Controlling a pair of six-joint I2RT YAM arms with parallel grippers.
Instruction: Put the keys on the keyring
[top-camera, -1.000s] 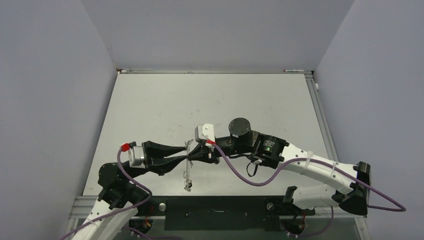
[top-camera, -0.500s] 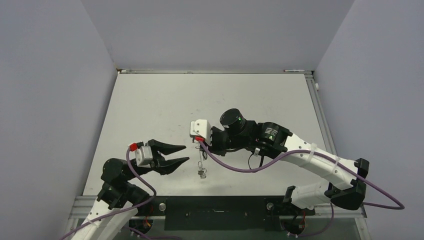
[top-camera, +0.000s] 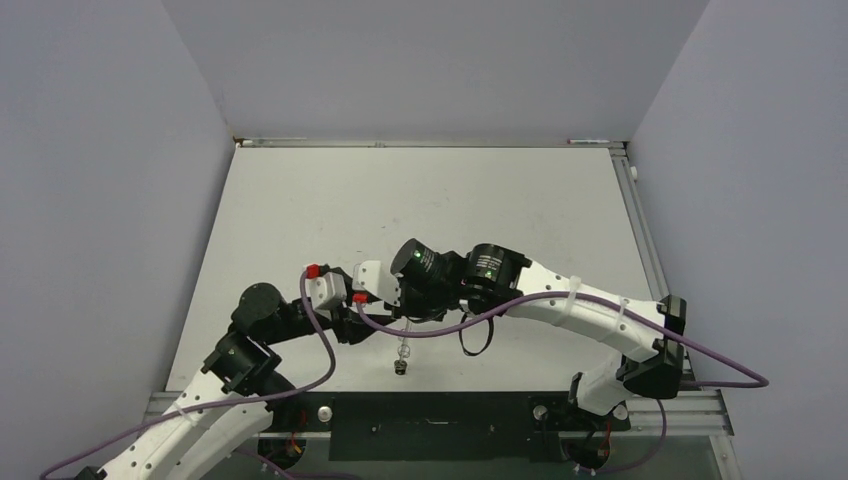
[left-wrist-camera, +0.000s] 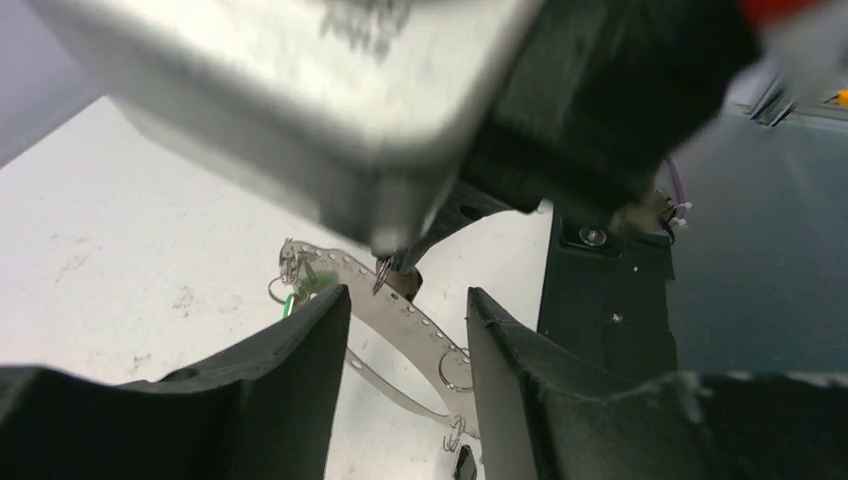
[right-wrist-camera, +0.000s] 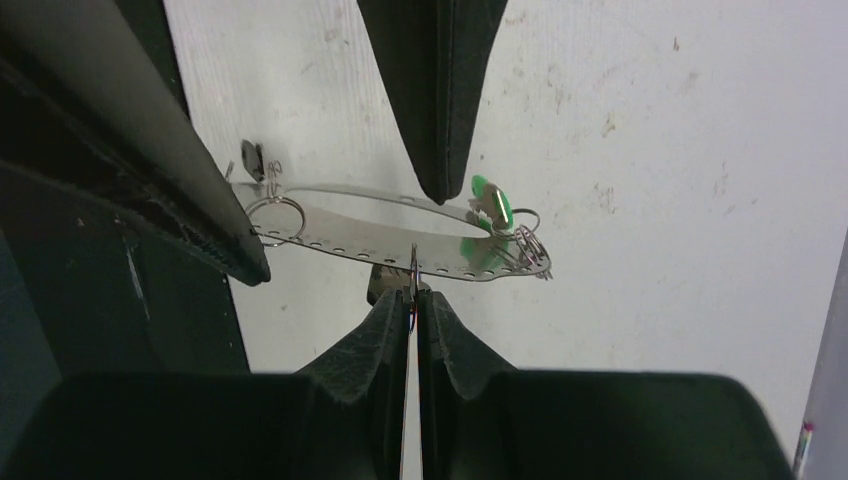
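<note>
Top: R pincer and L pincer meet well above worktop, with keyring dangling under R.
L wrist: L pincer gapes, one jaw each side of keyring, prob. lined up to steady it.
R wrist: R pincer is clamped on thin metal at rim of keyring, so it hangs free. Keys too small to ID.

Robotics lab test cell — white table, plain grey walls on three sides, aluminium frame at its edge
</note>
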